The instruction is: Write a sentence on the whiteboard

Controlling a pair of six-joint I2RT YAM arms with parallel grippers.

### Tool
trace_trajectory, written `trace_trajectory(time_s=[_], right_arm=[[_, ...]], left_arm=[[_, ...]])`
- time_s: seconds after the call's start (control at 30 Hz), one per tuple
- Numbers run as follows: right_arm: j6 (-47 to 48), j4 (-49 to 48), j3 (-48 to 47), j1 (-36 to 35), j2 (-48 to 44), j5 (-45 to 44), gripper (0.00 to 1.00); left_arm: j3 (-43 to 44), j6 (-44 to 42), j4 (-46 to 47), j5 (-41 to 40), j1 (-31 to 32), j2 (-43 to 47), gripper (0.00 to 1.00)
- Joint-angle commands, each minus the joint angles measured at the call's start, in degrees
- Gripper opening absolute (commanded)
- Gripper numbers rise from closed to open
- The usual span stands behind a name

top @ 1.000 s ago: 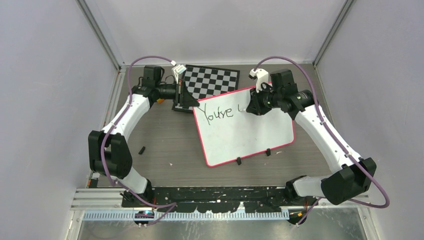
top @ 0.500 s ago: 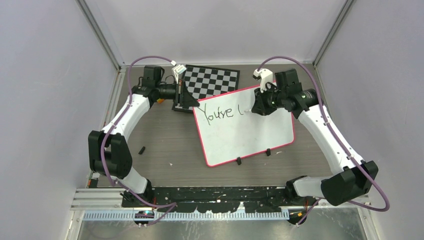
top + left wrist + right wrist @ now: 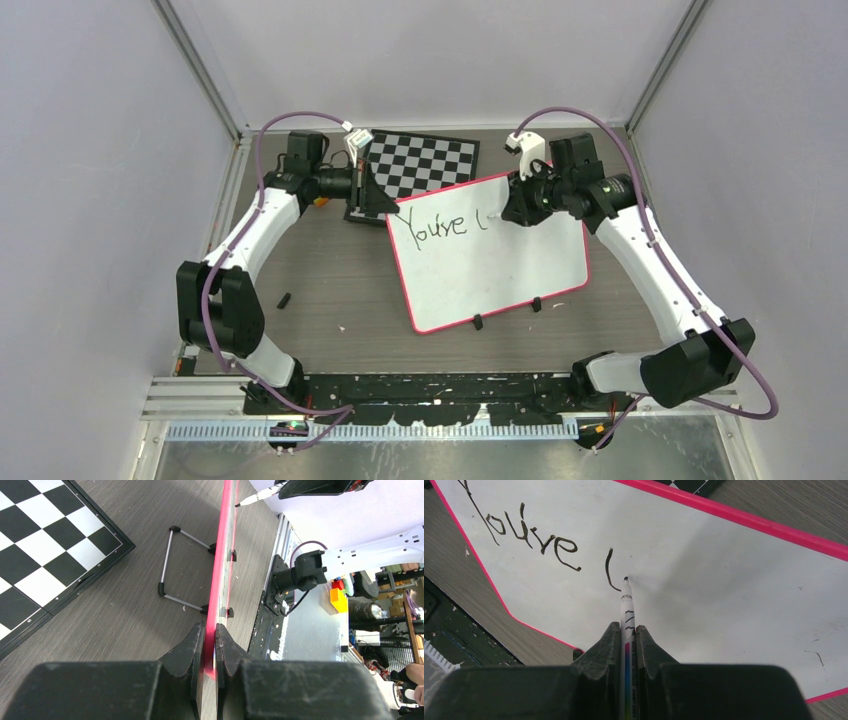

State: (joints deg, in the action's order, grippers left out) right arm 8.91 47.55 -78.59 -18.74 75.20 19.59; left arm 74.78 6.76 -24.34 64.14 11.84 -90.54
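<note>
left fingers (image 3: 191, 652): clamping the whiteboard (image 3: 500, 265) at its far-left corner;
right fingers (image 3: 605, 647): gripping the marker (image 3: 627, 605);
change: "l" just finished; tip lifting rightward; sentence (image 3: 536, 537) still needing "oved, always."

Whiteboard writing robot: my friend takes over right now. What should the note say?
Left fingers: shut on the pink-framed white rectangular whiteboard, pinching its edge near a corner.
Right fingers: shut on a slim white marker pen, its tip just right of the last stroke.
The board sits next to the black-and-white checkerboard.
Done: the black handwritten sentence reads "You're l" so far.
Left: write the rest of the sentence while the board is held steady.
</note>
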Motion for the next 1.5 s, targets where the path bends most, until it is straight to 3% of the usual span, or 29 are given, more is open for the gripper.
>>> trace_trajectory(time_s=[0.0, 0.5, 0.9, 1.47], right_arm=[[-0.5, -2.6, -1.0, 0.1, 0.1, 0.7, 0.0], [1.5, -1.0, 2.5, 0.2, -2.4, -2.2, 0.0], [0.5, -2.1, -1.3, 0.6, -0.1, -4.0, 0.0], [-1.0, -2.2, -2.2, 0.2, 1.5, 0.5, 0.0]], left_arm=[[0.0, -0.8, -3.5, -1.4, 2.6, -1.1, 0.0], [0.0, -1.0, -3.6, -1.3, 2.7, -1.6, 0.0], [0.0, -0.9, -3.7, -1.3, 2.8, -1.6, 0.0], [0.5, -1.0, -3.8, -1.3, 3.0, -2.0, 0.0]])
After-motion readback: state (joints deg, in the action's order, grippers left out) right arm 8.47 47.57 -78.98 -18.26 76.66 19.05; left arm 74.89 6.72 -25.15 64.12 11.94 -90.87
